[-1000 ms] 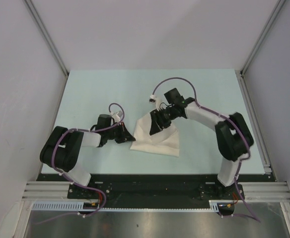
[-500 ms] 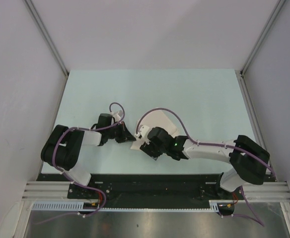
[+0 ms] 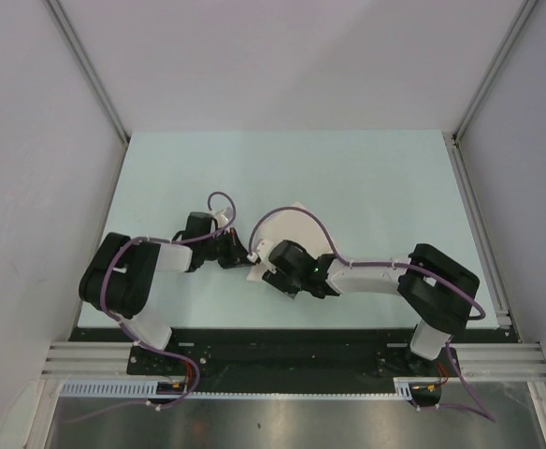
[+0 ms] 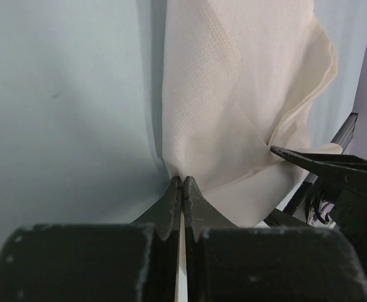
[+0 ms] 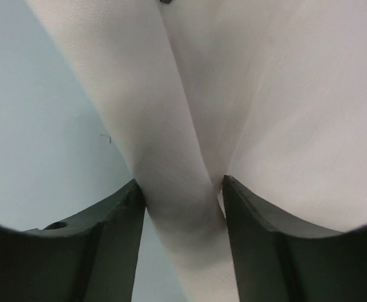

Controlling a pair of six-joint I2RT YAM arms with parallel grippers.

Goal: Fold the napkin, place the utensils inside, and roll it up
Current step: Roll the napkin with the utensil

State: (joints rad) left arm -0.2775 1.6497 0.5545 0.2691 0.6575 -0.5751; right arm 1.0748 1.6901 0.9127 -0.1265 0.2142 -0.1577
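1. The right gripper (image 3: 266, 269) has swung from above the far part of the napkin (image 3: 301, 229) down to its near-left corner. It is now just beside the left gripper (image 3: 242, 255), and its arm lies low across the near edge.
2. The napkin has changed shape with that move. A second ago it lay broad and fairly flat. Now only a smooth piece shows beyond the right wrist, and the rest is hidden under the arm.
3. The right jaws stand about half wide. A gathered ridge of cloth runs between them as they close; I judge that not to be a grip yet.
4. The left jaws are pressed tight on a corner of cloth and have not moved. The napkin fans out ahead of them, toward the right gripper.
5. A layer seems to have been carried over, so the fold is under way but not yet laid flat.
6. The knife shows in no view. Placing it and rolling the napkin are still to do.
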